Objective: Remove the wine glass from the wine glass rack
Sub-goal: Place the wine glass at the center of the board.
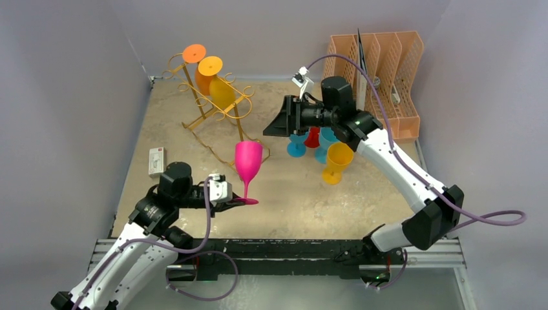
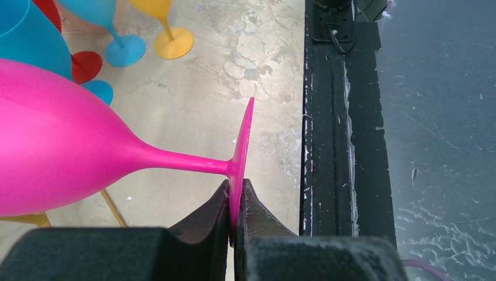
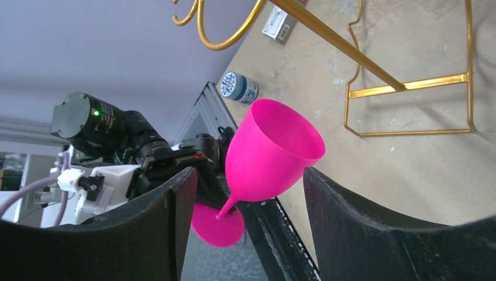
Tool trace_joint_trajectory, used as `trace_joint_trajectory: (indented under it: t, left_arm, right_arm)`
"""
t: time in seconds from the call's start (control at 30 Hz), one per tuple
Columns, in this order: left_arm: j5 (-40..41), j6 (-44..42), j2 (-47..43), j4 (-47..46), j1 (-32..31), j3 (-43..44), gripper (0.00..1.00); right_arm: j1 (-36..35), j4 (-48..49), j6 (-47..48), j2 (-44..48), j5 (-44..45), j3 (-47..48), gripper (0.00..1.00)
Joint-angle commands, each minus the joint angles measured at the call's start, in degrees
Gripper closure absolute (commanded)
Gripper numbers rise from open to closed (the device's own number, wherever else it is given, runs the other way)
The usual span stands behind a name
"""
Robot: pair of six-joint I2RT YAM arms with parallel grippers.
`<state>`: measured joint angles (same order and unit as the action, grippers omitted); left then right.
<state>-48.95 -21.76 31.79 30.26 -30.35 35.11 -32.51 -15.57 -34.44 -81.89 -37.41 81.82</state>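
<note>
Right, stock as it stands, for you at the controls:

- L gripper (image 2: 235, 194): clenched on the foot disc of the pink wine glass (image 1: 248, 161), one finger each side of the rim. Stem and bowl stand up from the pinch, bowl mouth up, slight tilt. The foot is clear of the table (image 1: 291, 194).
- Pink wine glass: off the rack and clear of every hook. It sits between your L gripper and R gripper.
- Wine glass rack (image 1: 213, 108): gold wire, beyond the L gripper and a bit to its left, well apart from it. To the R gripper it's out front, past the pink glass.
- On the rack: orange glass (image 1: 203, 79) and yellow glass (image 1: 223, 93), both hung bowl-down, feet up on the rails.
- R gripper (image 1: 276, 126): released, jaws spread, nothing between the pads. It faces the pink bowl, near it but not touching.
- Under and behind the R wrist: blue glass (image 1: 297, 147), red glass (image 1: 313, 137), teal glass (image 1: 325, 143), amber glass (image 1: 337, 161), all standing, close-packed.
- Peach file organiser (image 1: 394, 71): behind the R arm, at the back wall.
- White box (image 1: 156, 161): just left of the L wrist.
</note>
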Motion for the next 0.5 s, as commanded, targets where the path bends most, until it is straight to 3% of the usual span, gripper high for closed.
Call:
trace_joint_trajectory:
  t: [0.0,0.23,0.47]
  left_arm:
    - [0.03,-1.54,-1.64,-4.65,0.11,-1.67,1.00]
    - [-3.66,-4.22,-1.25,-6.64,0.17,-3.28,1.00]
    - [-7.31,-7.04,-0.45,-7.12,0.15,-4.34,1.00]
  right_arm:
    - [0.12,0.49,-1.66,-0.70,-3.53,4.67,0.31]
    - [0.39,-2.75,-2.42,-2.92,-5.08,7.91,0.31]
    - [0.43,-2.90,-5.52,-8.71,-14.31,11.25,0.41]
